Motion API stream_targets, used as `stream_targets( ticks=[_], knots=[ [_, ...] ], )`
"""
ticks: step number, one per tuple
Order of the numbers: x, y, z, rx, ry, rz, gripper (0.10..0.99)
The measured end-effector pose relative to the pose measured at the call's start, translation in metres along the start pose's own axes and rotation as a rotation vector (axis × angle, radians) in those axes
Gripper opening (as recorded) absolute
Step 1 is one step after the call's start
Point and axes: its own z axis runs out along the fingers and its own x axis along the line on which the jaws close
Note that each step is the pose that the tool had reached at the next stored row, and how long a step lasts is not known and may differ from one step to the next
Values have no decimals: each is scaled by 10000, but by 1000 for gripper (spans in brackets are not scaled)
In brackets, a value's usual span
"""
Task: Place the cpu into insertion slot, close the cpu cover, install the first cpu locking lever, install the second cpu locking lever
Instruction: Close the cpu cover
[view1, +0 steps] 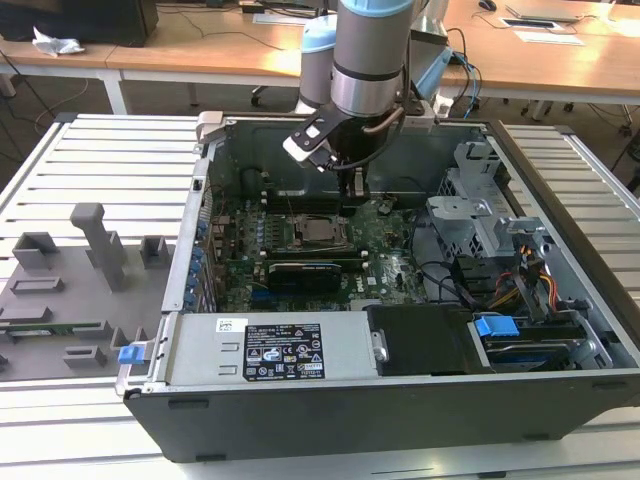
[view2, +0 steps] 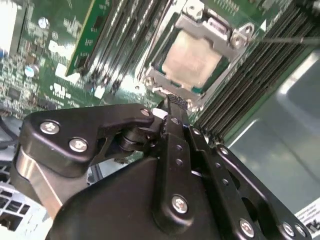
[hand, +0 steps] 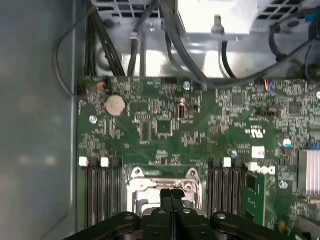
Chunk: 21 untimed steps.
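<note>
Hovering clenched at the socket's edge

The hand (view2: 175, 101) was closed, fingertips pressed together with nothing between them, its tip just beside the near corner of the cpu cover (view2: 209, 22). Straight ahead of the tip lay the cpu (view2: 192, 60), seated flat with the cover apparently down around its silvery top. In the exterior view the hand hung over the side of the insertion slot (view1: 318, 232) toward that view's right, above the green motherboard (hand: 165, 130) inside the open computer case (view1: 330, 410) on the slatted worktop (view1: 100, 150).
</note>
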Motion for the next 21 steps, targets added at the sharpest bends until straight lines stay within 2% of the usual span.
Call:
stream_targets(
  ticks=[3, 4, 5, 8, 13, 17, 21],
  knots=[
    [-21, -93, 17, -2, -2, -1, 106],
    [-24, -221, 30, 0, -4, 0, 106],
    [-23, -307, 38, 0, -4, 0, 106],
    [-24, -307, 37, 3, -16, -161, 106],
    [-24, -307, 38, 15, -109, -1119, 106],
    [-23, -307, 38, 21, -135, -1859, 106],
    [-23, -307, 38, 35, -211, -2825, 106]
  ],
)
